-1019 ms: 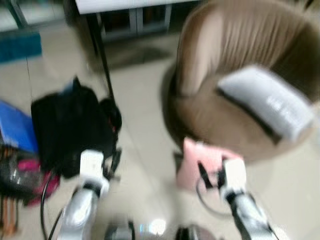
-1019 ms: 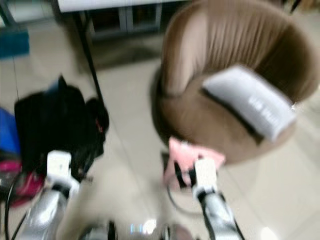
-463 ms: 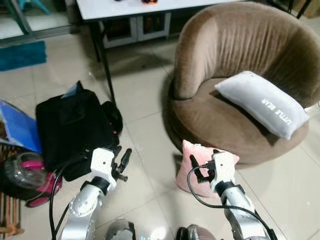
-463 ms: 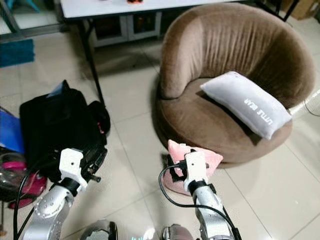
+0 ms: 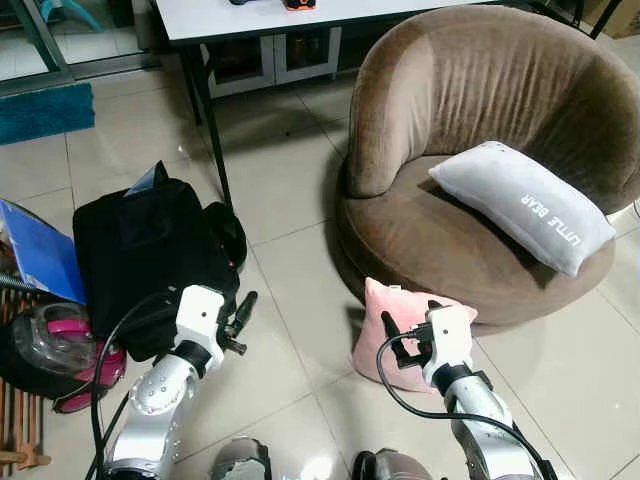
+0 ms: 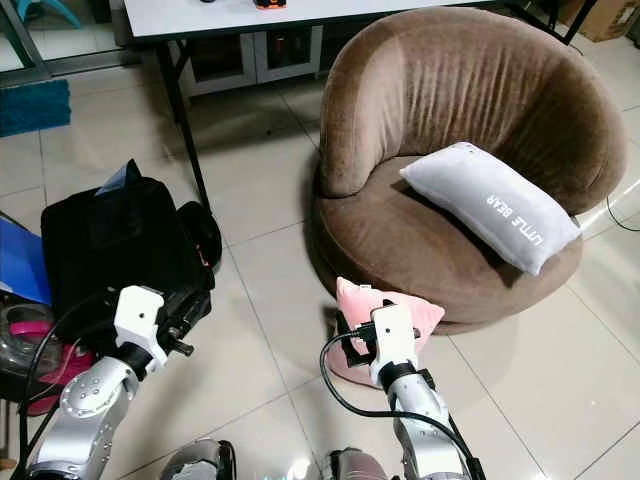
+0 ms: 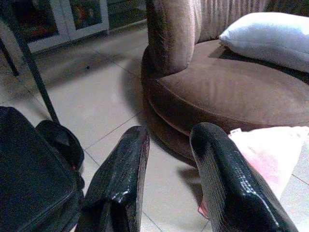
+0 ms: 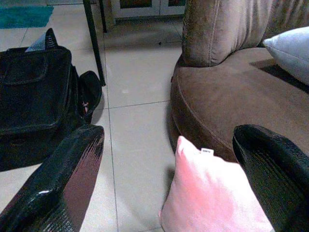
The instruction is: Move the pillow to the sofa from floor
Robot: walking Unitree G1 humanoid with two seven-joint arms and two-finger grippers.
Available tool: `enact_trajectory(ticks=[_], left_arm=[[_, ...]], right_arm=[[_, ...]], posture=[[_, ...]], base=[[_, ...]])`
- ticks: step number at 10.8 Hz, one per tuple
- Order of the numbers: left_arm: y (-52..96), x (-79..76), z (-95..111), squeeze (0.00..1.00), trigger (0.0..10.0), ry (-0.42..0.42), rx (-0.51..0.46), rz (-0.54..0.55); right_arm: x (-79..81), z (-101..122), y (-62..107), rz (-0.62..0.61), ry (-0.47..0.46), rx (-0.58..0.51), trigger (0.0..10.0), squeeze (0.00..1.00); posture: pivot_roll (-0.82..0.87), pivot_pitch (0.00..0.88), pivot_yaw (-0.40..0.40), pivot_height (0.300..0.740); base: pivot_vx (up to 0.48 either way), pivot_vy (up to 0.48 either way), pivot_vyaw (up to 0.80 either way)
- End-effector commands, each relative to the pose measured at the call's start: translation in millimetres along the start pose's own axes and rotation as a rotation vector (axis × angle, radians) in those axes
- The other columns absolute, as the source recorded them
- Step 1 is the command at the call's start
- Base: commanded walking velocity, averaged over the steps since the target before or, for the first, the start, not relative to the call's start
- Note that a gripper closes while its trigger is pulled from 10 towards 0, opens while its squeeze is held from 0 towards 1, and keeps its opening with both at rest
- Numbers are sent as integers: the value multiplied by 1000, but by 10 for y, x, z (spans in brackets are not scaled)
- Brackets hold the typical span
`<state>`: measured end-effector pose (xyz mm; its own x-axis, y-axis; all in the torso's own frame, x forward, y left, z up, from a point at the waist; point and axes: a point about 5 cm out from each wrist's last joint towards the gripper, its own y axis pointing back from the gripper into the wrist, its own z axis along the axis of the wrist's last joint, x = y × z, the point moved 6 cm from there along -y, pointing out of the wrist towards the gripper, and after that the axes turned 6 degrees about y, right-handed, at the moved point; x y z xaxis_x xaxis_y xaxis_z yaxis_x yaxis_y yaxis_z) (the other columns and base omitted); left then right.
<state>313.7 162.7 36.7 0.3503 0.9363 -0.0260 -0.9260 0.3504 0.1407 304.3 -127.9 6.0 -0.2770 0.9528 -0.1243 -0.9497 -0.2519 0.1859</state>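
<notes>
- Black fingers of the right gripper (image 8: 164,159) are spread wide, just short of the pink pillow (image 5: 395,330), one on each side of it and not touching.
- Pillow stands on the floor (image 5: 290,190), leaning against the base of the brown sofa (image 5: 480,130).
- Left gripper (image 7: 166,179) hangs above the floor beside a black bag (image 5: 150,250), fingers slightly apart, holding nothing.
- Since half a second ago, both arms sit much as before; the left forearm has drawn slightly back and left.
- A white pillow (image 5: 525,205) lies on the sofa seat.
- Beyond the bag: a tabletop (image 5: 250,15) on black legs, a blue folder (image 5: 40,255), a pink helmet-like thing (image 5: 60,345).
</notes>
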Motion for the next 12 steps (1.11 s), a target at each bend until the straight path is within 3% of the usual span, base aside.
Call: enact_trajectory(ticks=[1,3,8,12], left_arm=[[-8,-40,-50,0,10000,-2,17,-20],[-27,-40,-29,0,10000,-21,9,-29],[-31,-149,-49,0,10000,-34,8,-76],[-45,-233,-141,0,10000,-108,73,-138]], right_arm=[[-40,-11,33,-11,3,-1,10000,71],[-53,-57,32,-5,5,11,10000,67],[-32,-166,32,5,9,37,10000,71],[49,-52,74,40,23,-9,10000,90]], posture=[[106,144,-42,740],[105,146,-43,740],[94,157,-39,740],[83,164,-36,740]], base=[[0,0,0],[0,0,0],[0,456,0],[458,68,0]])
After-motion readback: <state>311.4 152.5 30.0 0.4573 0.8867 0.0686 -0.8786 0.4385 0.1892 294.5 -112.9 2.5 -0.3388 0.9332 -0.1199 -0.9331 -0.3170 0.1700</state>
